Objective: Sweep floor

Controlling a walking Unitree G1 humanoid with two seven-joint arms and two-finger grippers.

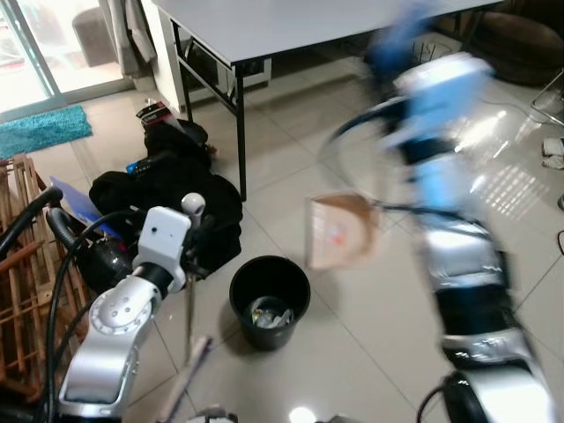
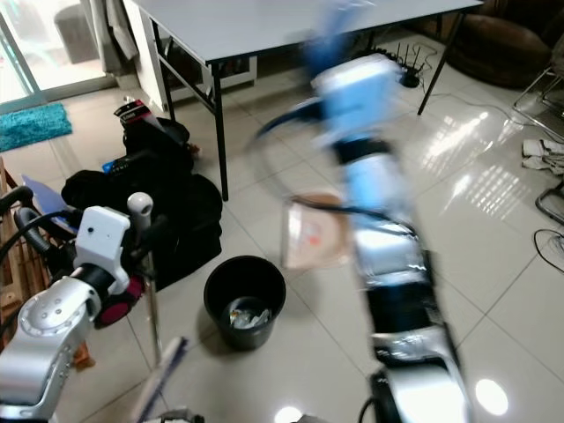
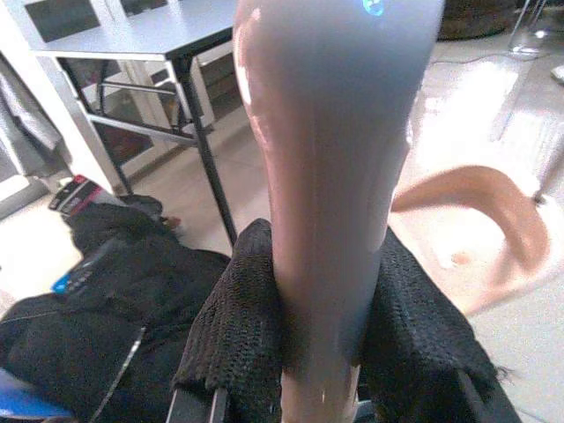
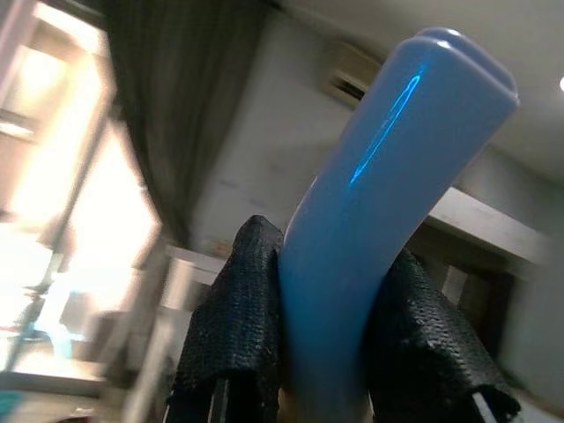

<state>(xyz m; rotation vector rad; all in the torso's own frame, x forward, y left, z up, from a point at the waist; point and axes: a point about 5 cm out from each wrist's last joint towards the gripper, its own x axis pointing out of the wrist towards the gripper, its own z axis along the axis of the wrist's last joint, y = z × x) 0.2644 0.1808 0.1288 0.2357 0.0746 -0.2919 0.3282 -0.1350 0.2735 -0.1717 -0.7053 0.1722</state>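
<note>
Glossy pale floor tiles (image 1: 370,352) spread beneath a grey folding table (image 1: 282,26) with black legs. Beside one table leg lies a heap of black bags (image 1: 167,194), and a teal rug (image 1: 44,130) sits near the glass door at the far left. A wooden rack (image 1: 22,264) stands at the robot's left edge.

On the tiles just ahead sits a round black bin (image 1: 269,300) with crumpled rubbish inside. Just beside it, on its right, a pinkish-tan dustpan (image 1: 342,231) hovers, tilted with its scoop facing the camera. It hangs from a blue handle (image 4: 388,220). The right gripper (image 4: 339,326) pinches this handle between its two black fabric-covered fingers (image 4: 233,326), with the right arm (image 1: 458,264) raised high and smeared by motion blur.

The left gripper (image 3: 326,344) clamps its padded fingers (image 3: 238,335) around a thick pale brush handle (image 3: 330,176), which fills the left wrist view. From the head camera, the left arm (image 1: 123,317) stands at the lower left, and a thin shaft (image 1: 189,308) with a round white knob (image 1: 193,204) on top runs down from it toward the floor, ending in blurred bristles (image 1: 189,374) left of the bin.
</note>
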